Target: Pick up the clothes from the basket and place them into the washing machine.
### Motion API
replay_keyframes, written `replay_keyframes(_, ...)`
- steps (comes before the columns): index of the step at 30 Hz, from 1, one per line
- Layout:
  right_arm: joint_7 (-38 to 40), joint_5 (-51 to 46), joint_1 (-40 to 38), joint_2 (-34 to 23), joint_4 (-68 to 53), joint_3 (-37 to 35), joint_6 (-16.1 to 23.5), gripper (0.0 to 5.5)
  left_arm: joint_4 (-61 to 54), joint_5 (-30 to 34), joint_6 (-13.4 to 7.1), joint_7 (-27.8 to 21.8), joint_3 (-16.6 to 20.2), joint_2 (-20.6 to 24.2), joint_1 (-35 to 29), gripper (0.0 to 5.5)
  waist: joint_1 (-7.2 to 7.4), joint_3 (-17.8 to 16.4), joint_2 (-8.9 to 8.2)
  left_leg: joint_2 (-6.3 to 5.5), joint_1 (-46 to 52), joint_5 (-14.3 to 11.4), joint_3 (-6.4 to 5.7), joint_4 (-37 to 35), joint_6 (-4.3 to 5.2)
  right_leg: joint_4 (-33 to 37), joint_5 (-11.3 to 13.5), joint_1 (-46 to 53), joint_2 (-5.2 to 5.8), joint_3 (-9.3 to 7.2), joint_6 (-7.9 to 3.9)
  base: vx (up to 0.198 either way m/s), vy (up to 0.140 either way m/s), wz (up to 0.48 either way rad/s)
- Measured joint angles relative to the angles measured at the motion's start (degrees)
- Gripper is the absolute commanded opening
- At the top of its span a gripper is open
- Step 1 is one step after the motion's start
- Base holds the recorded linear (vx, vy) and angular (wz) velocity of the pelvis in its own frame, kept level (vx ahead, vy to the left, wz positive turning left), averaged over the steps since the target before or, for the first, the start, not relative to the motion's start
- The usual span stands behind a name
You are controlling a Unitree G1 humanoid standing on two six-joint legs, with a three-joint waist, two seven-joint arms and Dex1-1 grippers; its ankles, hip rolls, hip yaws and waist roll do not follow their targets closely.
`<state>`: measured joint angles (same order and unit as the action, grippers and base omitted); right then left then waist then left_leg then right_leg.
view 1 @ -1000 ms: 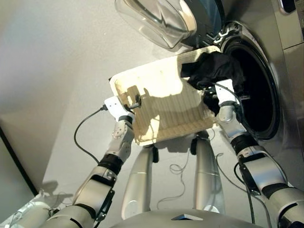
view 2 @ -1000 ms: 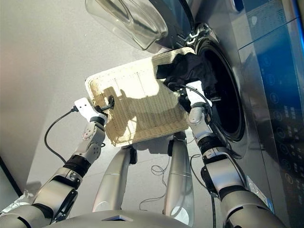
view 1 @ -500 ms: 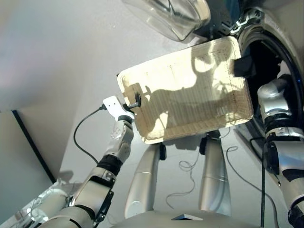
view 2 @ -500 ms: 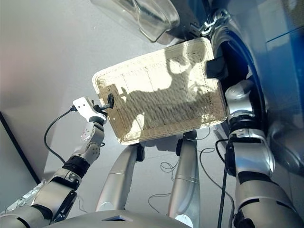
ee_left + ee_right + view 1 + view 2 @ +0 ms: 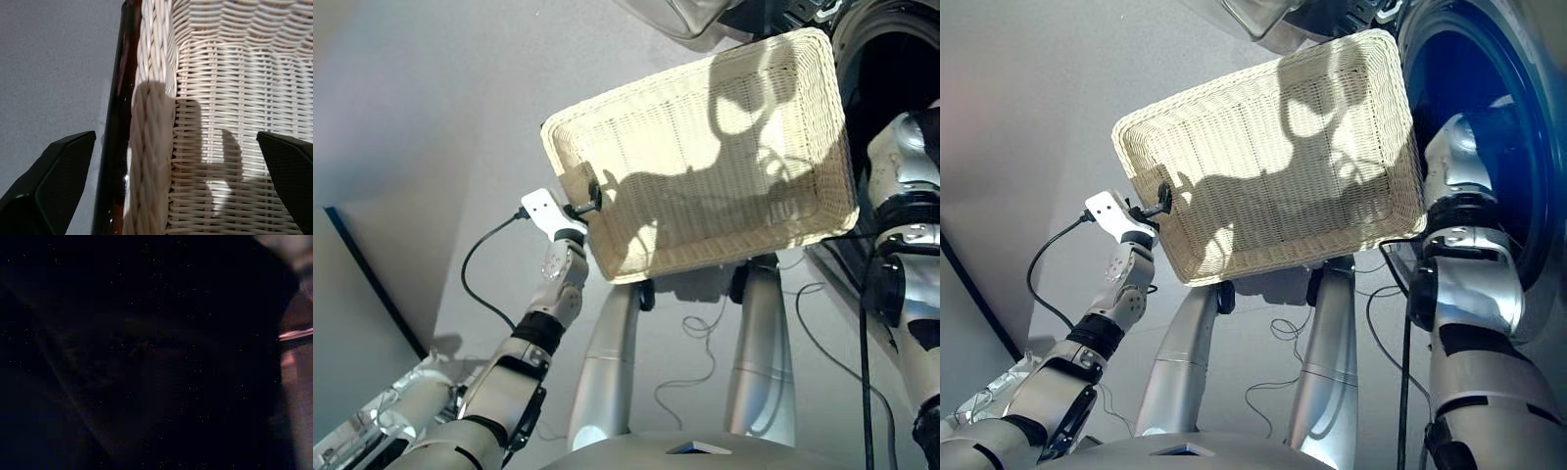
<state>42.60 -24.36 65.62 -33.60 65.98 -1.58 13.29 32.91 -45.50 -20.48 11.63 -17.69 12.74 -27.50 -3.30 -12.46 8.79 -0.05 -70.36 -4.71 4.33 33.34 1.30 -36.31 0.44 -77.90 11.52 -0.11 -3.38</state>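
Washing machine: you see its dark drum hole at the right edge of the head views, with part of the clear porthole door swung out above the basket.
Basket: resting just in front of the drum hole – its woven base shows no clothes lying on it.
Right arm: reaches past the basket's right end toward the drum; its gripper is out of sight in the head views, and the right wrist view is nearly all black, so you cannot tell how its jaws stand.
Left gripper: at the basket's left rim – the wrist view shows its fingers spread wide to either side of the woven rim, one outside and one over the base.
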Motion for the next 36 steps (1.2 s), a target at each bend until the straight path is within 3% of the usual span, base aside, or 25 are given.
replay_keyframes(2,-1.6,-1.7,1.0,0.4,1.0,0.1,0.2,0.00,-0.1,0.0,0.0,0.0,0.0,0.3,-0.1,5.50,0.11,0.0,-0.01,0.08,-0.8,-0.7,-0.15,1.8,0.18,-1.8,-0.7,-0.7,-0.01,0.08,0.15,0.000,0.000,0.000)
replay_keyframes(3,-2.1,-2.3,1.3,0.3,1.3,0.2,0.4,3.75,-0.3,-0.1,0.0,0.1,0.1,0.3,-0.1,5.50,0.16,0.0,-0.01,0.10,-1.4,-1.1,-0.47,2.9,0.20,-2.8,-1.0,-1.3,-0.01,0.05,0.20,0.000,0.000,0.000)
replay_keyframes(4,-2.6,-3.1,1.6,0.2,1.3,0.4,0.7,5.50,-0.4,-0.1,0.0,0.1,0.1,0.3,-0.1,5.50,0.23,0.0,-0.02,0.10,-2.2,-1.5,-0.90,3.9,0.32,-3.5,-1.4,-1.8,-0.03,-0.06,0.21,0.000,0.000,0.000)
replay_keyframes(10,-6.0,-5.1,2.1,-1.7,2.0,2.0,0.9,5.50,-0.4,-0.6,0.0,0.0,0.8,0.3,0.6,5.50,0.49,0.0,-0.11,0.40,-5.5,-3.3,-1.61,9.0,0.03,-6.9,-2.2,-3.9,-0.09,-0.36,0.08,0.000,0.000,0.000)
replay_keyframes(15,-10.6,-8.1,1.9,-0.6,2.8,3.3,0.9,5.50,-0.1,-1.3,0.0,-0.2,2.4,0.8,1.3,5.50,1.84,0.4,-1.28,0.64,-5.5,-3.9,-1.53,10.3,-0.24,-6.9,-2.2,-3.6,-0.31,-0.23,-0.07,0.000,0.000,0.000)
replay_keyframes(17,-14.4,-11.1,-0.1,1.0,2.9,3.3,1.0,5.50,0.6,-1.7,0.1,-1.1,2.7,1.1,1.6,5.50,1.95,0.8,-2.56,1.16,-5.0,-4.2,-1.63,10.6,-0.08,-6.6,-2.2,-2.8,-0.89,-0.42,-0.02,0.000,0.000,0.000)
replay_keyframes(21,-21.5,-14.5,-5.7,7.1,2.2,5.0,2.1,5.50,3.8,-1.7,0.8,-2.6,3.5,1.1,2.3,5.50,3.07,0.9,-3.30,1.45,-2.0,-4.3,-2.19,9.3,0.00,-5.2,-2.2,0.7,-1.08,-1.29,0.04,0.000,0.000,0.000)
replay_keyframes(25,-28.7,-16.0,-13.2,14.0,-0.1,6.7,2.4,5.50,7.8,-1.6,1.0,-4.3,4.6,0.4,3.4,5.50,3.14,1.7,-4.72,1.51,1.9,-4.1,-2.43,6.6,0.18,-3.1,-2.3,4.4,-1.15,-1.91,0.19,0.000,0.000,0.000)
replay_keyframes(29,-30.9,-16.6,-16.5,18.7,-0.5,6.5,2.5,5.50,10.8,-1.1,1.0,-4.6,4.7,-0.1,4.3,5.50,3.02,2.3,-5.90,1.38,4.9,-3.4,-2.89,3.6,0.58,-1.2,-2.3,7.4,-0.99,-2.80,0.31,0.000,0.000,0.000)
replay_keyframes(36,-33.9,-18.8,-24.7,22.4,-3.3,7.2,3.7,5.50,16.0,0.9,1.0,-5.1,5.4,-2.9,5.2,5.50,3.10,2.5,-6.23,1.10,14.0,-1.9,-4.22,-3.1,1.15,3.5,-2.3,16.6,-0.87,-4.43,0.54,0.029,-0.003,0.021)
